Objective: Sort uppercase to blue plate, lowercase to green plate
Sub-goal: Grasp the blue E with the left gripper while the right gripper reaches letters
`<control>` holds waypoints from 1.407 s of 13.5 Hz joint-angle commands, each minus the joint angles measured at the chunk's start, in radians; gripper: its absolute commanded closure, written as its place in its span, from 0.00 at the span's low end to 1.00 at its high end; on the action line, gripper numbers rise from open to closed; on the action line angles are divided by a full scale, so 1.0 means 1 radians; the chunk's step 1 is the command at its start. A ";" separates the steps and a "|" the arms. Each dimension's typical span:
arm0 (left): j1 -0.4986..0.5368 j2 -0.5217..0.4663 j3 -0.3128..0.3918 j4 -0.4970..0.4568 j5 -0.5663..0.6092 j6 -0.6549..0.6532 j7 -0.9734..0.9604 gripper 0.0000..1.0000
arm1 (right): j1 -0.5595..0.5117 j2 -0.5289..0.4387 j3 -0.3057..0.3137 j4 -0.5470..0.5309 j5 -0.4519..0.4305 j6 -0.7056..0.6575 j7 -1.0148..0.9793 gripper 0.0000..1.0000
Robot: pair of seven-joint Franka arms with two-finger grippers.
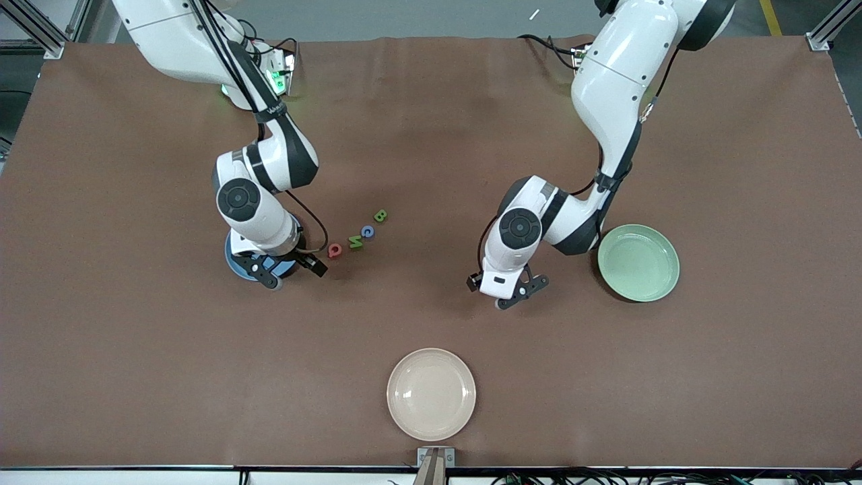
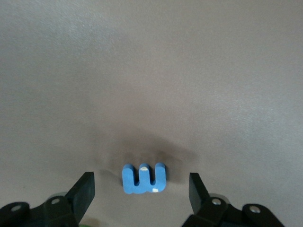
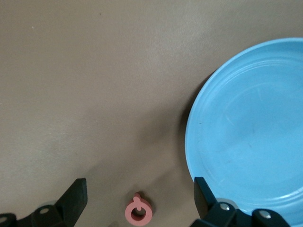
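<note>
The red Q (image 1: 335, 250), green N (image 1: 355, 242), blue C (image 1: 368, 232) and green B (image 1: 380, 215) lie in a slanted row on the table. The blue plate (image 1: 234, 264) sits beside the Q, mostly hidden under my right arm. My right gripper (image 1: 289, 269) is open, low between the plate and the Q. In the right wrist view the Q (image 3: 138, 213) lies between its open fingers, beside the blue plate (image 3: 251, 127). My left gripper (image 1: 504, 289) is open, low beside the green plate (image 1: 638, 263). The blue m (image 2: 144, 178) lies between its fingers (image 2: 85, 189). The other lowercase letters are hidden.
A cream-beige plate (image 1: 431, 394) sits near the table's edge closest to the front camera, in the middle. The brown table mat (image 1: 135, 370) spreads wide around the plates.
</note>
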 commanded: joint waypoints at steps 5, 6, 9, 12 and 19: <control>-0.006 0.017 0.003 0.019 0.018 0.013 -0.020 0.17 | 0.047 0.025 -0.007 -0.024 0.010 0.043 0.093 0.03; -0.006 0.017 0.003 0.019 0.018 0.013 -0.020 0.21 | 0.056 0.025 -0.007 -0.024 0.010 0.041 0.104 0.03; -0.006 0.019 0.003 0.019 0.018 0.013 -0.018 0.33 | 0.075 0.027 -0.007 -0.024 0.010 0.040 0.127 0.03; -0.008 0.025 0.003 0.020 0.018 0.013 -0.018 0.36 | 0.087 0.044 -0.006 -0.027 0.010 0.041 0.152 0.07; -0.008 0.022 0.004 0.019 0.023 0.013 -0.020 0.72 | 0.113 0.074 -0.003 -0.025 0.054 0.043 0.208 0.11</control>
